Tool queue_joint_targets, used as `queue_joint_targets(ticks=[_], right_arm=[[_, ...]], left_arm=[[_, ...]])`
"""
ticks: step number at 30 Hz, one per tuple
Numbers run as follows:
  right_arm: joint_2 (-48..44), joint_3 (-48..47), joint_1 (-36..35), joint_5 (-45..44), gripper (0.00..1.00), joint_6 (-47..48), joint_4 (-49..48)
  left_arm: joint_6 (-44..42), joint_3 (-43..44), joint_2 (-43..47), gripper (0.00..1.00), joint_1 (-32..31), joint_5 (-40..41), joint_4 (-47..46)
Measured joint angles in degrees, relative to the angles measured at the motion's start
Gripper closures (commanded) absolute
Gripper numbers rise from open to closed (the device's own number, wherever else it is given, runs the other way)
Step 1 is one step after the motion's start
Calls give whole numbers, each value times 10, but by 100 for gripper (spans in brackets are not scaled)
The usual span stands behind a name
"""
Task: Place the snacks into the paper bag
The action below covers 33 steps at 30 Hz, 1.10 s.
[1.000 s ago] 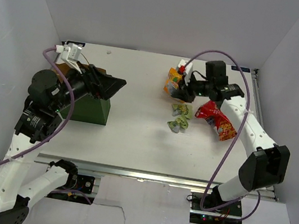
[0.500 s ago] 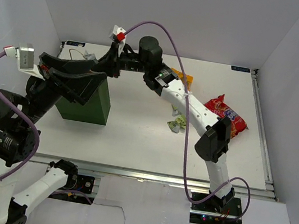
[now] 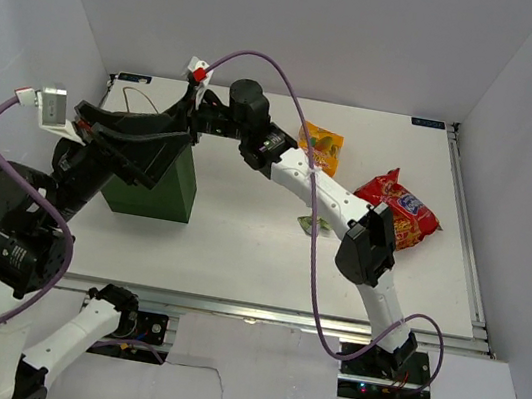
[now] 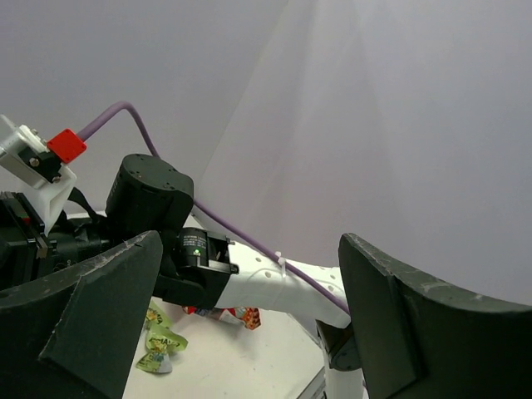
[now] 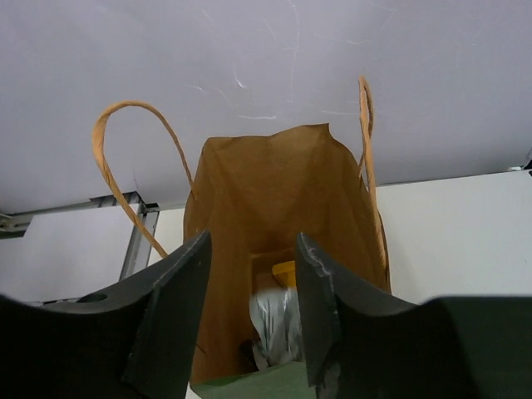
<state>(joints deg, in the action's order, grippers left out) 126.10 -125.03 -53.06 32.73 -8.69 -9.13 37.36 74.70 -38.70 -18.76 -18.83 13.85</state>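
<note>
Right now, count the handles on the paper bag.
2, both in the right wrist view: the left handle arches off one side of the bag, and the right handle stands upright at the opposite side. Neither is hidden.

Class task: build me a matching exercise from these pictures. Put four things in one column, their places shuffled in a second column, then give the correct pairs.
Things
1. red chip bag
2. orange-yellow pouch
3. silver sachet
4. paper bag

Places
A. inside the paper bag
B. standing on the left of the table
C. lying farthest right on the table
D. lying mid-table, toward the far edge

Pairs: 1-C, 2-D, 3-A, 4-B
</note>
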Motion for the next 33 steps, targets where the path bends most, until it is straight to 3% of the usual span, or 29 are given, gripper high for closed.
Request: queue_joint_targets(ticks=[9,15,24,28,33], right_arm=[[-24,29,34,60,39,6,14],[-149,191,172,181,32,41,40],[-354,501,462,187,23,278,279],[-422,592,514,169,20,358,363],[-473,622,530,171,20,414,401]], left_arm=[[9,-2,-63,3,0,-34,7],[30,-15,-147,7,-8,-92,3],[-43,32,-436,4,-224,-29,63],[-119,43,-551,4,-263,1,83],[-220,73,-685,4,-278,29,100]])
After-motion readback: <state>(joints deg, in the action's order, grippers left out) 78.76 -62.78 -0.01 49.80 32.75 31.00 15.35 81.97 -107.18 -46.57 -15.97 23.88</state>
